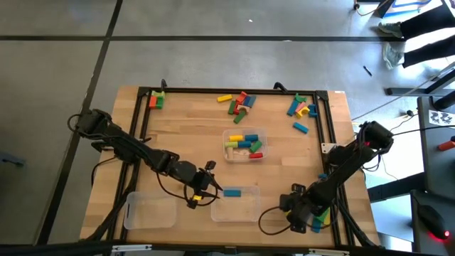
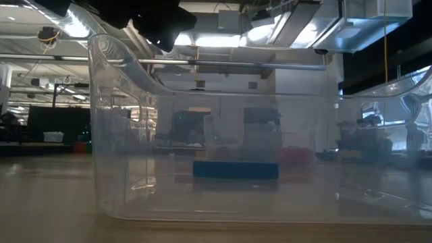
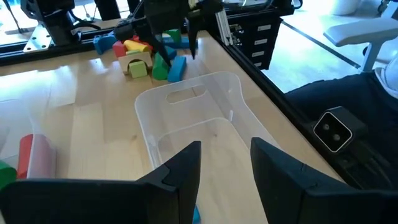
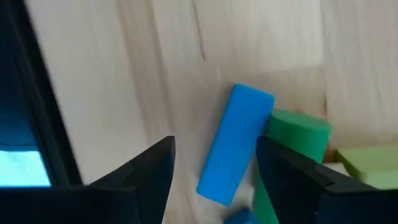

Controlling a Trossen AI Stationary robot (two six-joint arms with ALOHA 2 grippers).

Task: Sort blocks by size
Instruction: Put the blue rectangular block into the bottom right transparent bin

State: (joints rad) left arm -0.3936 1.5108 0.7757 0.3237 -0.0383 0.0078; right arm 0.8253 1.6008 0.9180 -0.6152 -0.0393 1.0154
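Note:
A blue bar block [image 1: 232, 192] lies flat on the floor of a clear tray [image 1: 236, 204] near the table's front; the low view shows the blue bar [image 2: 235, 169] through the tray wall. My left gripper [image 1: 211, 186] hovers partly open just left of it, above the tray's left end [image 3: 186, 118]. Near the front right corner, my right gripper [image 1: 307, 218] points down, open, over a small pile of blocks. Its fingers stand on either side of a blue bar [image 4: 236, 146] that lies beside a green block [image 4: 297, 142].
A middle tray [image 1: 245, 132] holds several blocks. Loose piles lie at the far middle [image 1: 238, 103], far right [image 1: 302, 110] and far left corner [image 1: 156, 99]. Another clear tray [image 1: 149, 212] sits at the front left. A black frame [image 1: 234, 91] borders the table.

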